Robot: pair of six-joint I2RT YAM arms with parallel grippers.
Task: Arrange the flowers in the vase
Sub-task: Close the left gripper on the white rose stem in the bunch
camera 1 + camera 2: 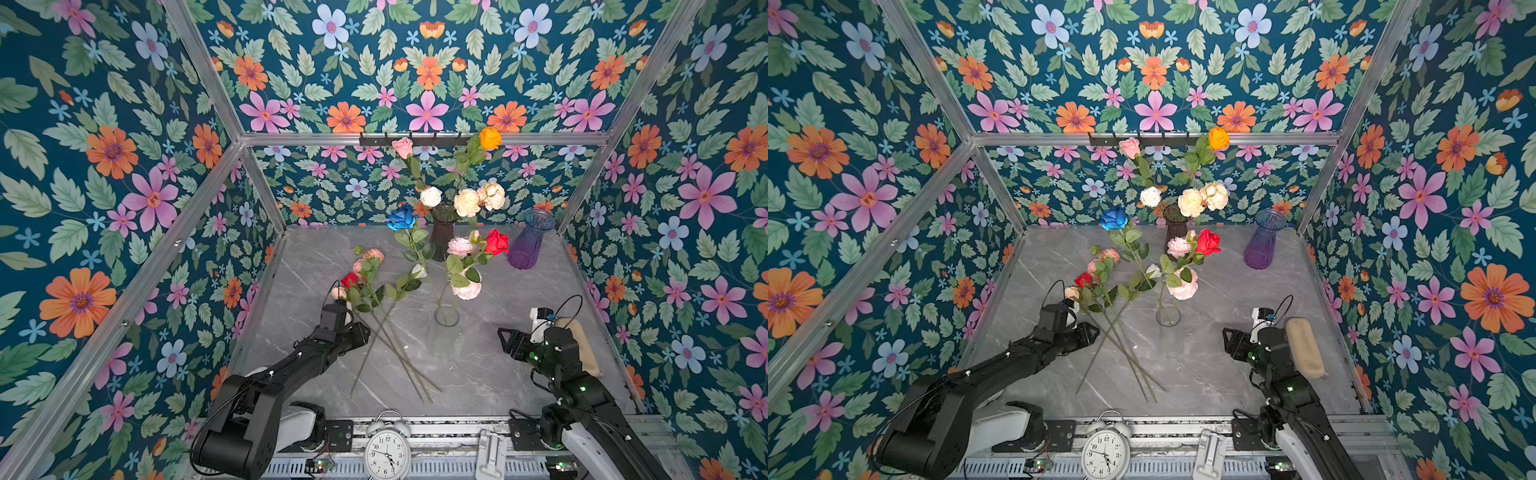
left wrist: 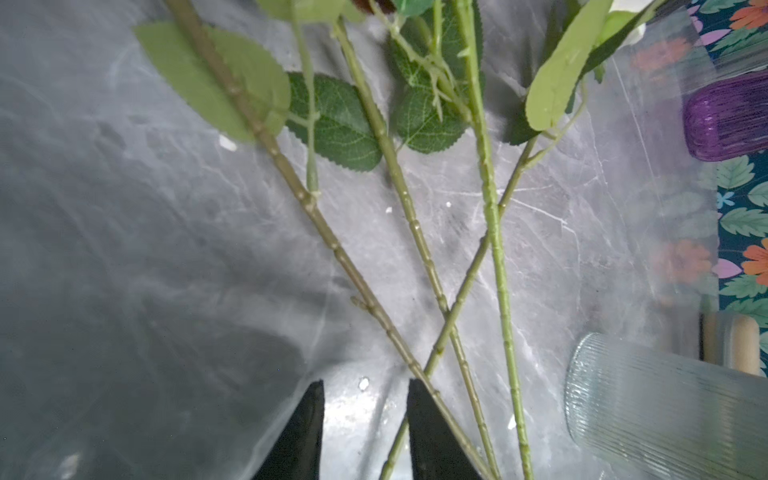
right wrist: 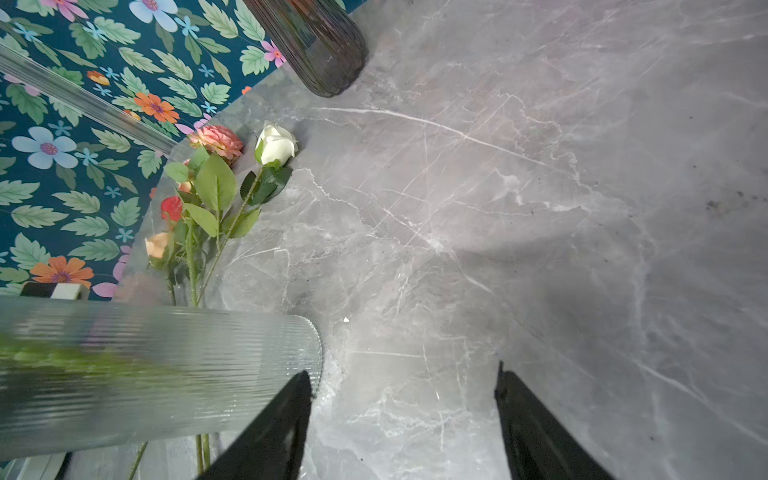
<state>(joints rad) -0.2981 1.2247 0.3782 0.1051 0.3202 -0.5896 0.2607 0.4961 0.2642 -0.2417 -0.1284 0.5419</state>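
Note:
Several flowers [image 1: 365, 282] lie on the grey table, heads at the left and stems [image 1: 390, 353] crossing towards the front. My left gripper [image 1: 362, 332] sits low at those stems. In the left wrist view its jaws [image 2: 365, 382] stand apart, one stem [image 2: 395, 449] in the gap and another across one finger [image 2: 428, 436]. A clear ribbed vase [image 1: 446, 318] holds blue, red and pink flowers [image 1: 465, 266]. A dark vase [image 1: 441, 237] holds cream, pink and orange ones. My right gripper [image 1: 503, 337] is open and empty beside the clear vase [image 3: 158, 365].
An empty purple vase [image 1: 530, 243] stands at the back right. A tan pad [image 1: 582, 345] lies along the right wall behind my right arm. An alarm clock [image 1: 387, 451] stands on the front rail. Flowered walls and metal posts close in three sides.

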